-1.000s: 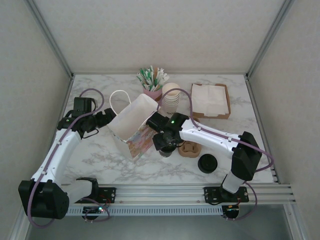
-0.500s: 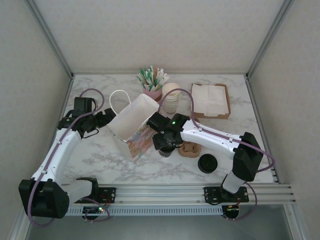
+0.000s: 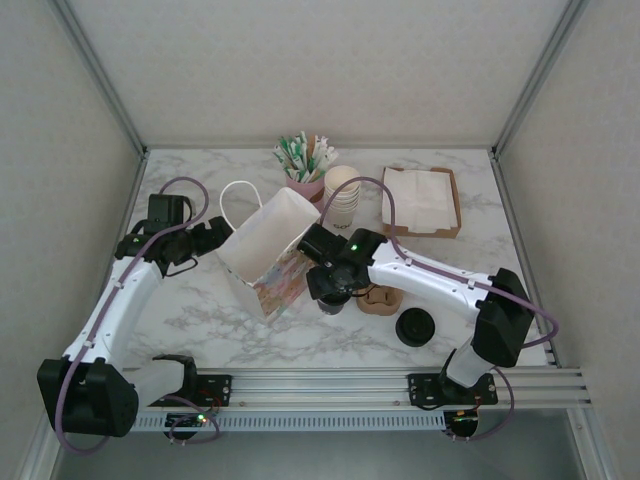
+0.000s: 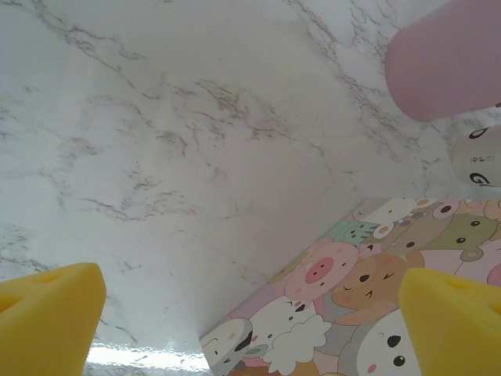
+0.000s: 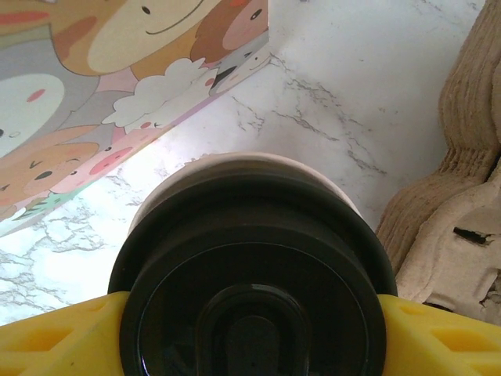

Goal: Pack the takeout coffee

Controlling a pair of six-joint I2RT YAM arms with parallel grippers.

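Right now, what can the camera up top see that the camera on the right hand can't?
Top camera: the straws, the stacked paper cups, the napkin tray, the loose black lid and the left gripper. Right wrist camera: a close look at the takeout coffee and its lid's sunken middle, with the right gripper squeezing both sides. Both: that coffee, the cartoon paper bag, the brown cardboard holder and the marble table.

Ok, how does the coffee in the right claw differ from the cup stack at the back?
The takeout coffee wears a black lid; the cup stack is lidless. The takeout coffee is one cup gripped by the right claw; the cup stack is several nested, standing free. Both are pale paper cups.
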